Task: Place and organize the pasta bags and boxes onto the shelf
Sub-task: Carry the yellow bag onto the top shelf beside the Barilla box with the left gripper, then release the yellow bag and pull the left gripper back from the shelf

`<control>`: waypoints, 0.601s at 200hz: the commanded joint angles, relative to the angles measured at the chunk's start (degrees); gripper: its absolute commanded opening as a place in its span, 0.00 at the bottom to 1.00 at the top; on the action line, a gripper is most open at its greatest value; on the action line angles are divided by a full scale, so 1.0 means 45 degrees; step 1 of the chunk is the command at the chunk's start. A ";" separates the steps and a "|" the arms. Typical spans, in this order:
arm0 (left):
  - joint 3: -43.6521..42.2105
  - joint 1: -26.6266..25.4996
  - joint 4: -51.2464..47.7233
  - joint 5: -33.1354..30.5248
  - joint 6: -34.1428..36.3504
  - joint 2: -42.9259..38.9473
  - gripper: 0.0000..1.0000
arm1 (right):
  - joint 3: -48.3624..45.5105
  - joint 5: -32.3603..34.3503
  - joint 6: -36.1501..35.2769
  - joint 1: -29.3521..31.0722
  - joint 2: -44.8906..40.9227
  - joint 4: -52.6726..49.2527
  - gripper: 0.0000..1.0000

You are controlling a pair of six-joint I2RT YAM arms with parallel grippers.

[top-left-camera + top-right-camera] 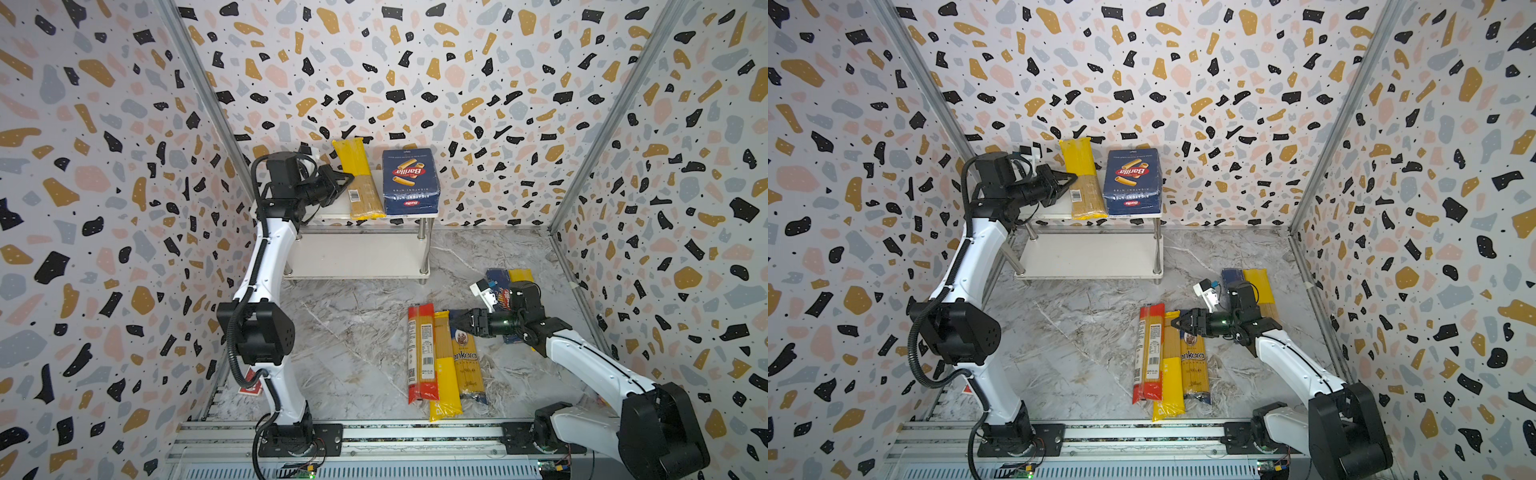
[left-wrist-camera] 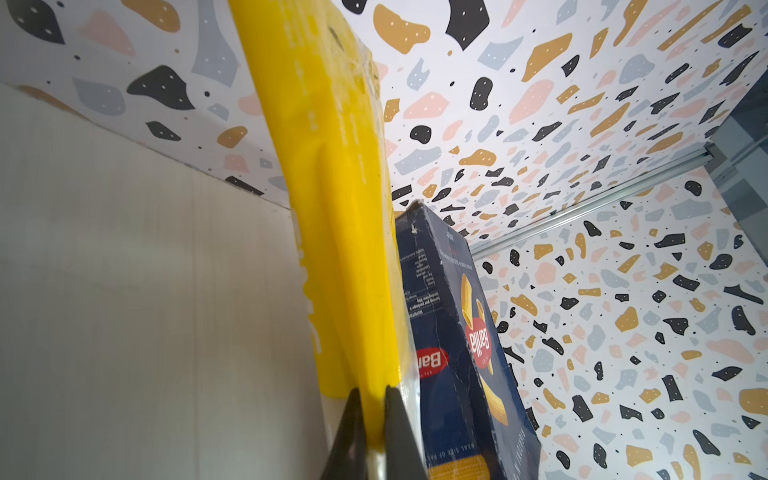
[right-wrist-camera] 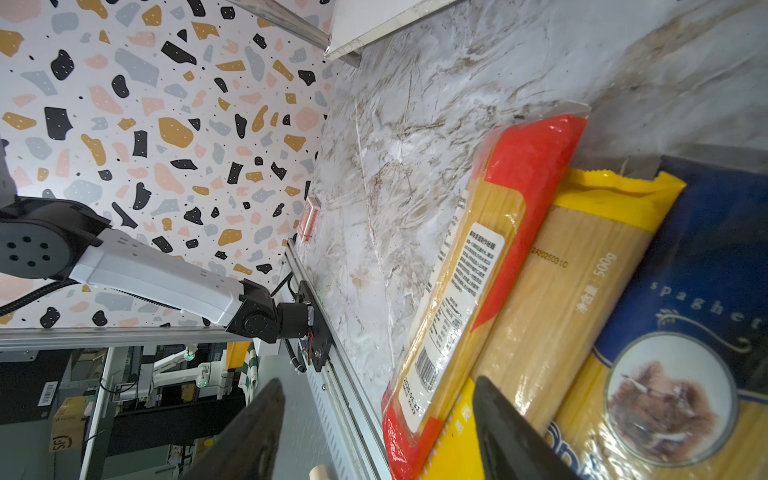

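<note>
My left gripper [image 1: 348,179] is pinching the edge of a yellow bag [image 1: 360,187] tilted up on the top board of the shelf [image 1: 357,253], right against the rigatoni box [image 1: 410,178]. My right gripper [image 1: 457,322] is hovering, jaws spread and holding nothing, over the ankara bag [image 1: 467,361] lying on the floor [image 1: 353,332].

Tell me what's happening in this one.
The left gripper is shut on a yellow-ended spaghetti bag on the top board of the shelf, right beside the wide rigatoni box. The right gripper is open above three bags lying side by side on the tabletop: the red-ended bag, a second yellow bag and the ankara bag. A narrow Barilla box and a third yellow bag lie behind the right arm, not yet shelved.
</note>
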 commanded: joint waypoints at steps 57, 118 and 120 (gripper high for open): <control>-0.0055 -0.0019 0.1016 0.0886 0.0818 -0.0701 0.08 | -0.0314 -0.0212 0.0216 -0.0040 -0.0654 0.0509 0.74; -0.0172 -0.0019 0.0892 0.0768 0.0871 -0.0770 0.35 | -0.0491 -0.0115 0.0273 -0.0048 -0.0977 0.0448 0.78; -0.0193 -0.0019 0.0884 0.0767 0.0872 -0.0790 0.35 | -0.0502 -0.0120 0.0284 -0.0057 -0.0981 0.0453 0.78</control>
